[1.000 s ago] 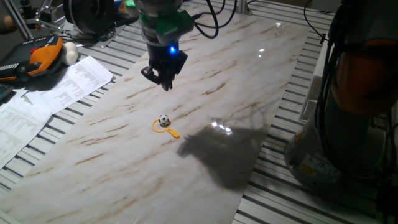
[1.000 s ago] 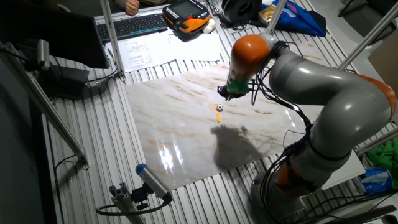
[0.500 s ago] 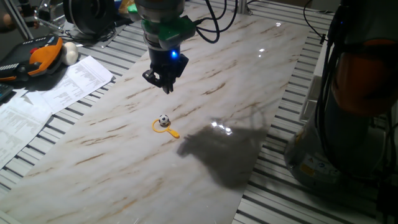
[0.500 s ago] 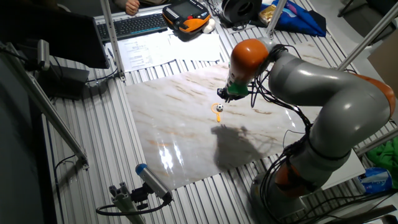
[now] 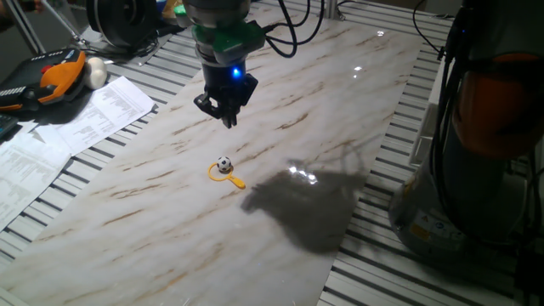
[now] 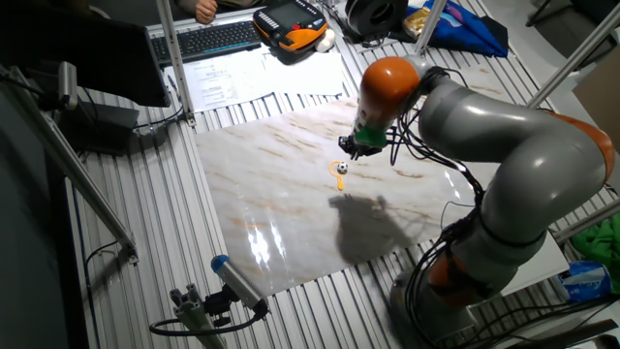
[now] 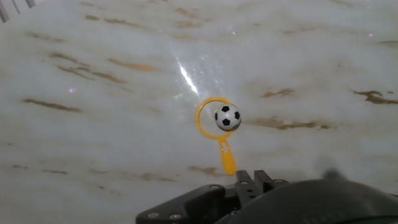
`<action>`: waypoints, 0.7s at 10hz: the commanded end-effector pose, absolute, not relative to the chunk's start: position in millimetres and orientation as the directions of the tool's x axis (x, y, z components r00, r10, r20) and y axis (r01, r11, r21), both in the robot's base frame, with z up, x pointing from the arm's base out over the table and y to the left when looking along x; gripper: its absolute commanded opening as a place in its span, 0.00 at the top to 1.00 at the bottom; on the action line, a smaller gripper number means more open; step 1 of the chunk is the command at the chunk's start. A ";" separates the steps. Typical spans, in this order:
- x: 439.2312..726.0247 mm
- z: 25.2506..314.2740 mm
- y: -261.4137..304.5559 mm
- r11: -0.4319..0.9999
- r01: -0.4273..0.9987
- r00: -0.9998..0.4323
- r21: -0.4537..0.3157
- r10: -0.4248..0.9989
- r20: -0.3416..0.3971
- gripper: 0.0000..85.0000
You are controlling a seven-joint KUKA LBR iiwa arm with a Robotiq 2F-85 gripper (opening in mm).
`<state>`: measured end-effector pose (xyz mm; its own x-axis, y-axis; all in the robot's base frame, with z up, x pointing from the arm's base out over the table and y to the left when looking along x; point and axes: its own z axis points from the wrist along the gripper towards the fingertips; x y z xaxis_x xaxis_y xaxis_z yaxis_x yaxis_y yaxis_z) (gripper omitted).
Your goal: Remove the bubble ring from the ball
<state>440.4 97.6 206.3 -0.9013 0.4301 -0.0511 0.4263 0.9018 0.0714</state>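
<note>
Resting inside thin yellow bubble ring (image 7: 214, 118), patched ball (image 7: 227, 117), glossy marble table (image 7: 93, 74), tool (image 5: 226, 116) aloft, spread unclear.

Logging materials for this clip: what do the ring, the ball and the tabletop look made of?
Bubble ring: thin, smooth yellow-orange loop with handle, likely moulded plastic. Ball: glossy white with black patches, probably hard plastic or rubber. Tabletop: polished marble-look slab with brown veins and lamp glare; stone or laminate, unclear.
</note>
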 end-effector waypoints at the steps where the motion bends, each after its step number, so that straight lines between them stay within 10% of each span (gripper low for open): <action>1: 440.4 206.1 97.5 0.908 0.415 -0.908 0.058 0.418 -0.045 0.80; 7: 444.8 172.1 106.6 0.912 0.410 -0.911 -0.001 0.410 -0.046 0.80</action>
<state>445.1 107.4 171.4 -0.9101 0.4118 -0.0471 0.4122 0.9111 -0.0001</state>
